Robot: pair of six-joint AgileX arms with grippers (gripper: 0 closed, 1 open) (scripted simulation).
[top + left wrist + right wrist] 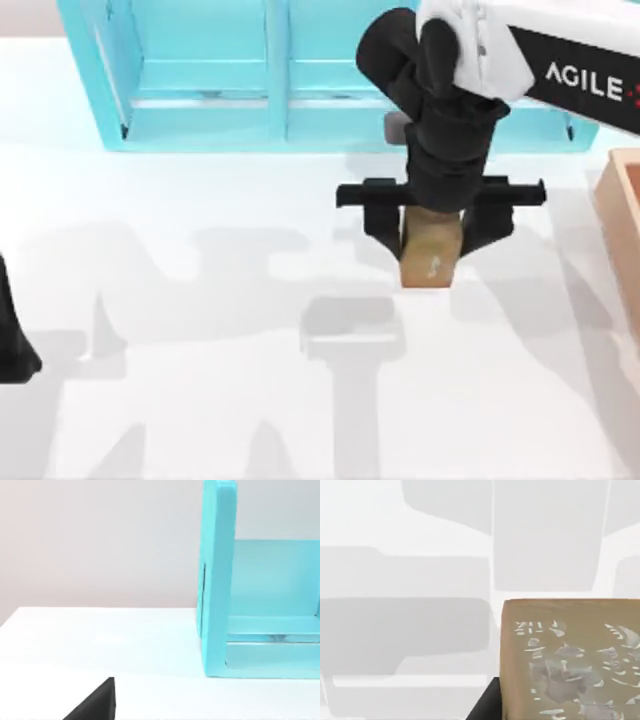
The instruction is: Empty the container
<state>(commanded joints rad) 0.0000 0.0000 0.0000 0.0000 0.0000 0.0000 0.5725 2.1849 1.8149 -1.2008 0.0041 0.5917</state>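
My right gripper [437,232] hangs over the middle-right of the table, shut on a small brown cube [432,262] with pale marks on its face. The cube's shadow lies on the table to its lower left, so it is held off the surface. In the right wrist view the cube [570,665] is close up, with a black finger [485,706] against its side. The container [615,215], a tan-orange wooden bin, is at the right edge of the top view, to the right of the gripper. My left arm [12,345] is parked at the left edge.
A big turquoise shelf [270,110] stands along the back of the table, just behind my right gripper; its end wall [217,580] rises in the left wrist view. The white tabletop [200,380] stretches across the front and left.
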